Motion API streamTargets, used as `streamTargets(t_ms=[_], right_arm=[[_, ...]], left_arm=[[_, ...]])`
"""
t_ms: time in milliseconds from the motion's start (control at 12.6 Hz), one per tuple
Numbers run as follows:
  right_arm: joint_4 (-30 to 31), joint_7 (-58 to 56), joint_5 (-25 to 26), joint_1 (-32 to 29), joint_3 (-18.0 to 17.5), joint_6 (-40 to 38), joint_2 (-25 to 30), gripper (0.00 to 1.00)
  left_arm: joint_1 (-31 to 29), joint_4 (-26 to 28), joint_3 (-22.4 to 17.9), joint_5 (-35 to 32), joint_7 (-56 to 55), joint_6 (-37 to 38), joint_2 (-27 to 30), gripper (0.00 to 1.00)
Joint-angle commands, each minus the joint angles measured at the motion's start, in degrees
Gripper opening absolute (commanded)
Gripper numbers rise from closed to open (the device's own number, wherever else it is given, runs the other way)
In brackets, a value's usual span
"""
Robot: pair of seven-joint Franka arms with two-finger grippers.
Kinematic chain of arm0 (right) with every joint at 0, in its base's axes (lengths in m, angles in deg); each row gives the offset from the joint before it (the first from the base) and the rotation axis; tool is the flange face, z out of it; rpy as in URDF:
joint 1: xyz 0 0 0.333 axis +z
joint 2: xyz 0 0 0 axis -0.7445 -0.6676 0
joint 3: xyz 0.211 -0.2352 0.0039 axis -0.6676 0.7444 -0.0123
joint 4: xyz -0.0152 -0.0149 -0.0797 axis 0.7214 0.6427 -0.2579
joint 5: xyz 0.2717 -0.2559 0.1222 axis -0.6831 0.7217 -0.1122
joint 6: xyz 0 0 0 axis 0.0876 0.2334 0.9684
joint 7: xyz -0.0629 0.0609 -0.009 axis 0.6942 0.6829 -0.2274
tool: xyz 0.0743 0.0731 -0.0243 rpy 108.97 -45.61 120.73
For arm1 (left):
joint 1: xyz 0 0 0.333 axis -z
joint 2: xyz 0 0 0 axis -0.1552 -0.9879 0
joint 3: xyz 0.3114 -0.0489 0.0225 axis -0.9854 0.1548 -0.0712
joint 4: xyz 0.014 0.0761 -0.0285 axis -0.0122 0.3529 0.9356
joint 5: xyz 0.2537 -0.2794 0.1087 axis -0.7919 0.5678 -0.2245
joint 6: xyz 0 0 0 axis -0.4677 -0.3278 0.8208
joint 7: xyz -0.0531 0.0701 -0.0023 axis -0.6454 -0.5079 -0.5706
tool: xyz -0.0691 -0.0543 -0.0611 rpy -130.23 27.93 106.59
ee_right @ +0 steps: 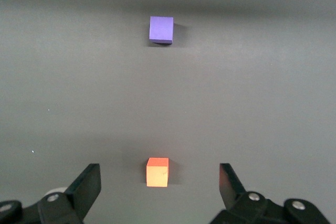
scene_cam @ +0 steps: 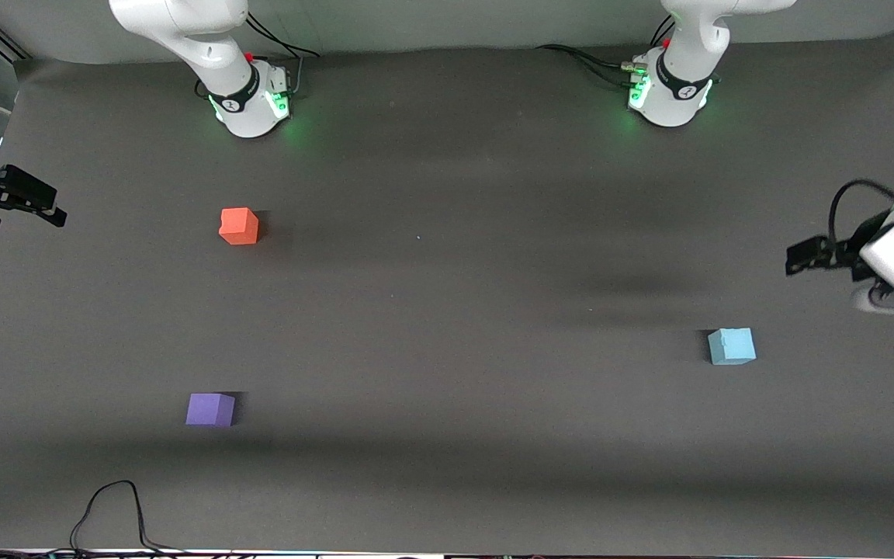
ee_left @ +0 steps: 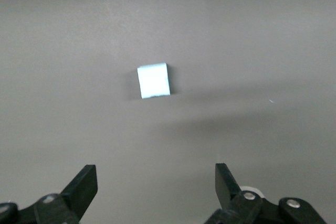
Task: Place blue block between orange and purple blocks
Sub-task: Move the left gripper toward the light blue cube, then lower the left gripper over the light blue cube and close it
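Observation:
The blue block (scene_cam: 731, 345) sits on the table toward the left arm's end; it also shows in the left wrist view (ee_left: 154, 80). The orange block (scene_cam: 239, 226) and the purple block (scene_cam: 210, 409) sit toward the right arm's end, the purple one nearer the front camera, with a bare gap between them. My left gripper (scene_cam: 792, 258) (ee_left: 156, 182) hangs open and empty above the table at its end, apart from the blue block. My right gripper (scene_cam: 57, 211) hangs open and empty at its end; its wrist view shows the gripper (ee_right: 158, 190), the orange block (ee_right: 157, 172) and the purple block (ee_right: 161, 29).
The grey table mat (scene_cam: 447, 310) spans the view. A black cable (scene_cam: 109, 512) loops on the mat at the edge nearest the front camera, near the purple block. The two arm bases (scene_cam: 249, 101) (scene_cam: 672, 89) stand at the edge farthest from the front camera.

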Motion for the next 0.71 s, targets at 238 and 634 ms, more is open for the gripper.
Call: streamTargets(t_ms=[238, 634], right_arm=[[0.58, 1.13, 0.1, 0.56, 0.11, 1.18, 0.48, 1.0], [0.32, 1.13, 0.19, 0.56, 0.02, 0.48, 0.74, 1.0]], left_arm=[[-0.92, 5.49, -0.03, -0.55, 1.51, -18.1, -10.77, 1.0], [-0.92, 7.42, -0.03, -0.55, 1.42, -29.88, -20.89, 1.0]])
